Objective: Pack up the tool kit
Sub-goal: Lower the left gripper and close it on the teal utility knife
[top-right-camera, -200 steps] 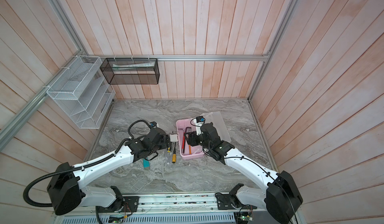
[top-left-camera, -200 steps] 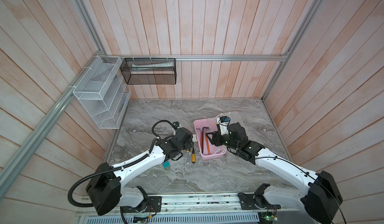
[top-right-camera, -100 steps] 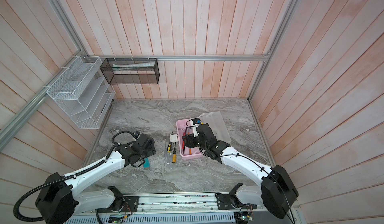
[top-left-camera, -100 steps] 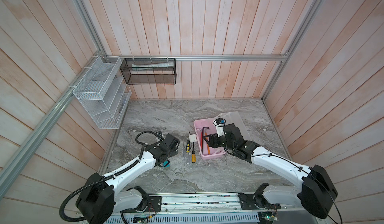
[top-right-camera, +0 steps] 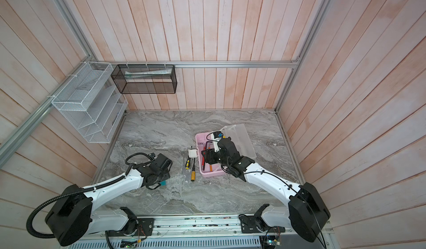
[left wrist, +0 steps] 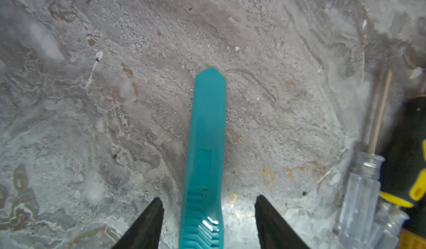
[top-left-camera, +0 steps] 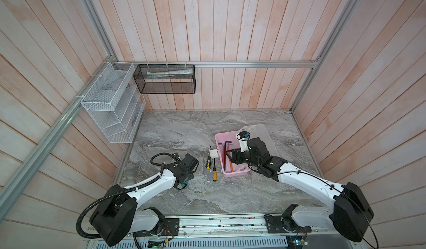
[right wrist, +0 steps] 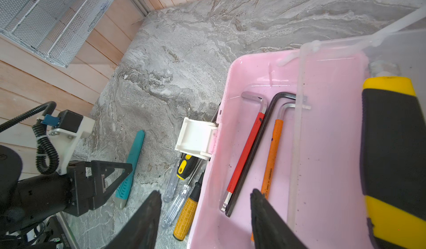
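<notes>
Pink case (right wrist: 232, 75) lies open under the empty, parted right gripper (right wrist: 205, 191); the left gripper (left wrist: 208, 198), parted, straddles a teal knife (left wrist: 207, 121).

The grey marble tabletop (top-left-camera: 184, 130) bears the pink case (top-left-camera: 235, 173), a teal knife (left wrist: 207, 132) and several screwdrivers (top-left-camera: 214, 175).

Left tool (left wrist: 209, 198), right tool (right wrist: 205, 191) — jaws apart

Away goes the left hand (left wrist: 208, 197), back from the screwdrivers (top-left-camera: 211, 167) and now over the teal knife (left wrist: 207, 125), jaws drawing in either side of it. The right hand (right wrist: 205, 191) has barely moved and now straddles the pink case (right wrist: 253, 63) wall.
</notes>
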